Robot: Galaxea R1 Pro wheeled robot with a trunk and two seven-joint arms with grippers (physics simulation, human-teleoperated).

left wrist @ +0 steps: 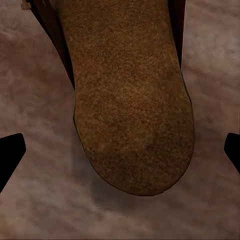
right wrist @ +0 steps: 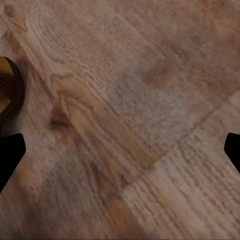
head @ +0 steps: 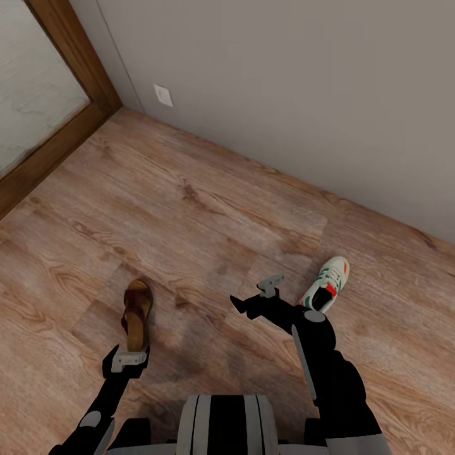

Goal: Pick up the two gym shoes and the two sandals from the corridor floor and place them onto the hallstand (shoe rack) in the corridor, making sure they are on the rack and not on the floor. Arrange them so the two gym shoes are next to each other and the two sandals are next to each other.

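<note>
Sandal (head: 136,314) lies between open left pincer (head: 128,360) fingertips.

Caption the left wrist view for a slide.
Open left gripper poised above the heel end of a brown sandal lying on the wood-grain corridor floor.

The right pincer (right wrist: 120,150) looks down on the corridor floor (right wrist: 150,90), light brown wood-grain planks with a seam between boards and a dark knot in the grain. Its two black fingertips (right wrist: 10,155) sit wide apart at opposite edges with nothing between them. A brown sandal (right wrist: 7,85) lies partly in frame.
</note>
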